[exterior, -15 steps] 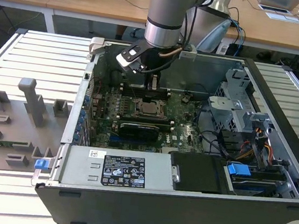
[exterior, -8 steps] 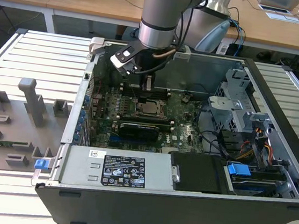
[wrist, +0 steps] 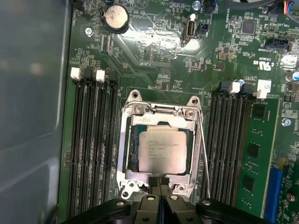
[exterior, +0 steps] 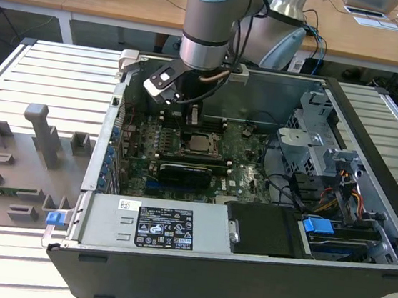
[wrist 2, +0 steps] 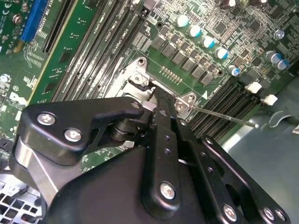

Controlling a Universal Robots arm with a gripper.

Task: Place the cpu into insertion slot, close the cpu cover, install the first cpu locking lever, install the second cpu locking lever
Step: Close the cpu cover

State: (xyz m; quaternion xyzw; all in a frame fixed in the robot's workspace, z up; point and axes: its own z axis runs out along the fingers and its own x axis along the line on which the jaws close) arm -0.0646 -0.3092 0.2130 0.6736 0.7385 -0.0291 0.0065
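Note:
The cpu (wrist: 163,149) lies flat in the insertion slot (wrist: 127,183), its silvery-grey top showing through the window of the cpu cover (wrist: 125,149), which is down around it. In the exterior view the cpu (exterior: 199,143) sits mid-board, just below my gripper (exterior: 196,114). In the first wrist view my gripper (wrist: 159,183) is shut, its black fingertips pressed together right at the cover's edge. The second wrist view shows the gripper (wrist 2: 158,103) at a socket corner (wrist 2: 140,78). A thin wire locking lever (wrist: 203,154) runs along one side of the socket; the other locking lever (wrist 2: 224,116) shows sticking out past the fingers.
Long black memory slots (wrist: 93,149) flank the socket on both sides, with one green card (wrist: 254,158) seated. The open computer case (exterior: 368,175) walls in the board, with a drive cage and cables at the exterior view's right. Grey fixtures (exterior: 35,137) stand on the table at its left.

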